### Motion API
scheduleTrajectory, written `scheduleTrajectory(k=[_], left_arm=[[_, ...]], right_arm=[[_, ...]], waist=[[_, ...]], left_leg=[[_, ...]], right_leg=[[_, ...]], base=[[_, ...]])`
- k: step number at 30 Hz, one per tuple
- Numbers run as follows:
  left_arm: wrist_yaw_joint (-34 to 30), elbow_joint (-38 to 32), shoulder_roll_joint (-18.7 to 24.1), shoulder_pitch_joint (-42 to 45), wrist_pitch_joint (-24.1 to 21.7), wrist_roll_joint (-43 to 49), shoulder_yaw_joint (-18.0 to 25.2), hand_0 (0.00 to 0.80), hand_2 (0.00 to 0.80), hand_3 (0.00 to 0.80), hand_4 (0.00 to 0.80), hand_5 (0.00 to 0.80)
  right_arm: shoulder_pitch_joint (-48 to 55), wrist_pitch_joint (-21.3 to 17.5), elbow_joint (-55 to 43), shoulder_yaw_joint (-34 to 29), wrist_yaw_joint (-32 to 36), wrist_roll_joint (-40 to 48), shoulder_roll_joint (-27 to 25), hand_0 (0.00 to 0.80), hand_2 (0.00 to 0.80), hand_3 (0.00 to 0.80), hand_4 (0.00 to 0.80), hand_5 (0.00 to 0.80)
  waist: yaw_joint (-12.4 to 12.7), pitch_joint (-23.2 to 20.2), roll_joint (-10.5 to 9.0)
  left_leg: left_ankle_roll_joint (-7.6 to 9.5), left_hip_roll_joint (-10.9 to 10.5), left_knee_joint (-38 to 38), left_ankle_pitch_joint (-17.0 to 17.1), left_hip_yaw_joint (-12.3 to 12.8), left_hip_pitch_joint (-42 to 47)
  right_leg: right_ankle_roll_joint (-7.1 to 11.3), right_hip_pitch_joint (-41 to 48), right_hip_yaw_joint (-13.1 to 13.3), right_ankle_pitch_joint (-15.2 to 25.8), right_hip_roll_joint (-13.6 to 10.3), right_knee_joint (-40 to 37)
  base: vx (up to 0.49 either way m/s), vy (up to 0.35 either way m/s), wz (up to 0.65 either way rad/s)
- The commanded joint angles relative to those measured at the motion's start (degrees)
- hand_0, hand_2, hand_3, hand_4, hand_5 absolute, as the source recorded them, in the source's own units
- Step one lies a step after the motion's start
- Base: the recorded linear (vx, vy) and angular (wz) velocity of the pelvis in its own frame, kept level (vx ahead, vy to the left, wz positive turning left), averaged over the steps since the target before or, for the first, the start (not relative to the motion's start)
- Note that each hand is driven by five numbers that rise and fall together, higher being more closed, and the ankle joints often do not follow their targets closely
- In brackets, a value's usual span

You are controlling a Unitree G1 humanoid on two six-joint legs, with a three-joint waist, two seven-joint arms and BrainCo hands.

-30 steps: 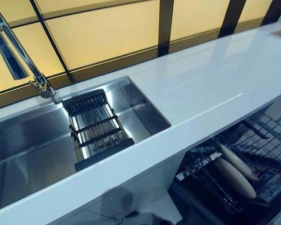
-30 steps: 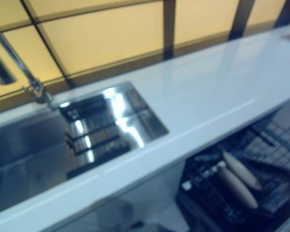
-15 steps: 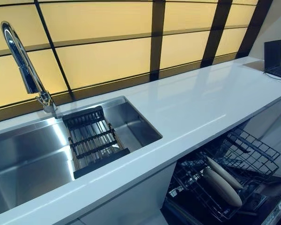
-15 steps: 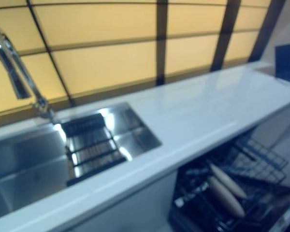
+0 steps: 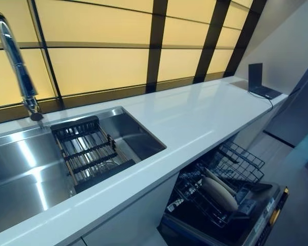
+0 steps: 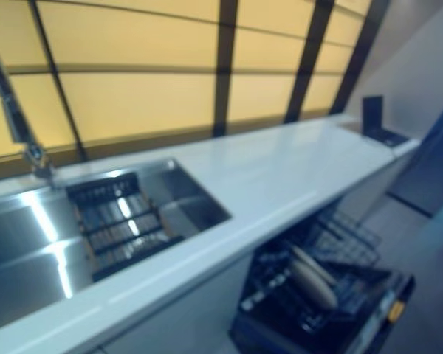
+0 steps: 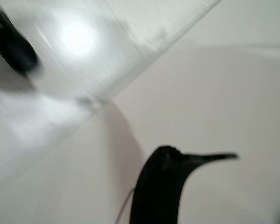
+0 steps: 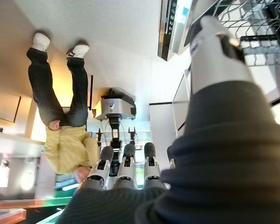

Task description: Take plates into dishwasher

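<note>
- In the open dishwasher rack (image 5: 231, 164), two plates (image 5: 219, 193) stood on edge, long axes running toward the counter (image 5: 195, 113).
- Right hand (image 8: 126, 163), fingers straight and empty, hung well apart; left hand's fingers were spread wide too.

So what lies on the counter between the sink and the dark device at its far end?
Nothing: the white counter is bare between the sink and the dark device, seen in the left eye view.

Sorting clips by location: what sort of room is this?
Most likely a kitchen: a steel sink with a tall faucet, a long white counter, and an open dishwasher holding plates.
</note>
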Motion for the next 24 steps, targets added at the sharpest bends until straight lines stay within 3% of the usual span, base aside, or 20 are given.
scheduleTrajectory(k=[1,5,7,9,11,13,18,20,21,24], left_arm=[[0.35,0.86,1.85,0.52,-0.32,-0.93,2.73,0.000,0.000,0.000,0.000,0.000],[0.10,0.50,2.03,0.24,-0.86,-1.47,2.86,0.000,0.000,0.000,0.000,0.000],[1.37,-0.25,2.25,-2.92,-2.07,-4.02,1.80,0.000,0.000,0.000,0.000,0.000],[2.64,-0.87,2.65,-5.73,-2.54,-8.22,1.26,0.000,0.000,0.000,0.000,0.000],[2.78,-1.04,2.60,-7.58,-2.86,-10.30,1.30,0.000,0.000,0.000,0.000,0.000],[1.74,-1.86,2.01,-7.46,-4.01,-10.35,1.43,0.000,0.000,0.000,0.000,0.000],[1.59,-2.62,1.49,-5.82,-3.73,-10.43,1.85,0.000,0.000,0.000,0.000,0.000],[1.81,-2.01,1.54,-5.01,-3.34,-11.99,2.35,0.000,0.000,0.000,0.000,0.000],[2.00,-1.58,1.49,-3.58,-3.50,-12.83,3.26,0.000,0.000,0.000,0.000,0.000],[2.94,-1.46,1.45,-1.39,-4.21,-14.02,4.47,0.000,0.000,0.000,0.000,0.000]], right_arm=[[-4.65,-0.69,4.72,1.20,-0.64,-0.05,0.09,0.000,0.000,0.000,0.000,0.000],[-8.48,3.27,9.03,3.89,1.87,0.07,1.80,0.000,0.000,0.000,0.000,0.000],[-14.08,6.03,16.47,6.79,4.86,3.64,3.33,0.000,0.000,0.000,0.000,0.000],[-17.73,8.60,18.79,9.16,5.29,5.54,4.59,0.000,0.000,0.000,0.000,0.000],[-18.45,8.77,20.06,10.34,4.48,6.73,5.39,0.000,0.000,0.000,0.000,0.000],[-17.25,10.25,18.56,9.97,4.25,7.63,7.66,0.000,0.000,0.000,0.000,0.000],[-17.46,12.12,19.44,11.53,5.23,6.26,10.81,0.000,0.000,0.000,0.000,0.000],[-18.05,12.97,21.11,12.83,6.81,4.32,11.97,0.000,0.000,0.000,0.000,0.000],[-17.99,13.43,22.22,13.59,7.35,4.19,12.54,0.000,0.000,0.000,0.000,0.000],[-18.08,14.82,23.28,14.03,7.94,3.96,12.71,0.000,0.000,0.000,0.000,0.000]], waist=[[3.44,-2.04,-1.49],[5.52,-2.45,-2.43],[7.95,0.36,-3.88],[9.22,2.43,-4.48],[9.51,3.53,-3.88],[9.37,4.27,-2.63],[10.68,3.83,-1.27],[11.57,3.72,-0.25],[12.31,3.93,0.77],[12.95,4.23,1.60]], left_leg=[[2.09,-4.23,4.88,-3.75,-4.76,-6.85],[2.52,-4.36,8.00,-3.92,-6.34,-10.50],[1.70,-2.43,15.69,-3.64,-6.32,-19.22],[-0.13,-0.40,18.05,-3.12,-5.96,-23.49],[-0.88,0.00,16.84,-0.17,-5.94,-25.19],[-1.54,-1.07,11.82,2.88,-6.21,-23.56],[-1.68,-2.98,6.50,5.58,-8.66,-22.37],[-2.64,-2.34,4.60,7.19,-9.72,-22.32],[-3.91,-1.55,1.93,9.43,-10.69,-22.04],[-4.58,-1.00,-1.27,10.41,-10.74,-21.91]], right_leg=[[-3.08,5.23,1.38,7.57,-1.77,0.06],[-2.99,7.15,2.33,6.14,-1.50,0.12],[-3.76,8.91,-0.08,-2.86,0.05,-5.65],[-4.81,9.95,-2.12,-6.12,1.21,-7.83],[-5.81,10.23,-2.00,-6.67,3.14,-9.13],[-6.14,10.11,-2.21,-7.25,3.98,-8.71],[-7.55,11.69,-1.86,-9.45,4.90,-7.82],[-8.76,11.12,-2.33,-11.30,5.95,-6.29],[-10.42,11.26,-2.52,-13.56,7.59,-5.13],[-11.90,11.19,-2.94,-14.83,9.45,-4.66]], base=[[-0.187,-0.104,-0.40],[-0.269,-0.199,-0.44],[-0.653,-0.459,-0.36],[-0.574,-0.428,0.23],[-0.379,-0.274,-0.05],[-0.356,-0.154,0.04],[-0.218,-0.104,0.08],[-0.208,-0.205,-0.14],[-0.192,-0.270,-0.05],[-0.101,-0.172,0.05]])
